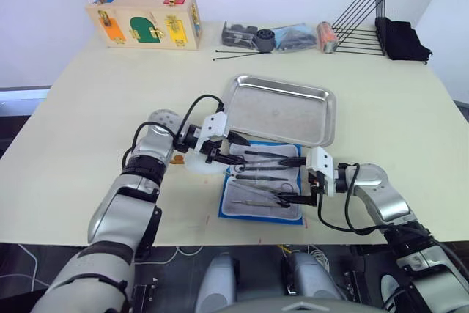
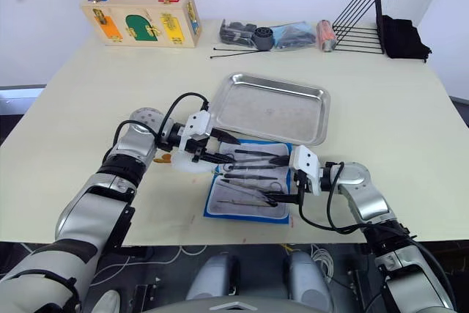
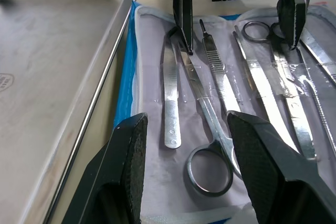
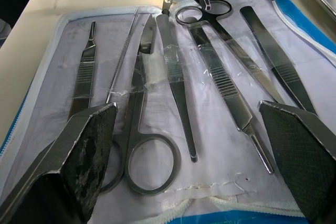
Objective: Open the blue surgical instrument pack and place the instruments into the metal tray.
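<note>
The blue surgical instrument pack [image 1: 224, 209] lies open on the table just in front of the metal tray [image 1: 282, 108], its pale lining up. Several instruments [image 1: 264, 170] lie side by side on the lining: ring-handled scissors [image 3: 210, 129], flat tweezers [image 3: 170, 103], forceps [image 4: 231, 93] and a scalpel handle [image 4: 84, 72]. My left gripper [image 1: 229, 148] hangs open over the pack's left end, with scissors and tweezers between its fingers [image 3: 131, 166]. My right gripper [image 1: 294, 179] stands open at the pack's right end, facing the left one, holding nothing. The tray holds nothing.
A white round pouch [image 1: 194, 160] sits under my left wrist. At the table's back stand a wooden latch box [image 1: 146, 20], small black and orange parts [image 1: 278, 38], thin black rods [image 1: 238, 54], a black wire rack [image 1: 359, 20] and black cloth [image 1: 403, 38].
</note>
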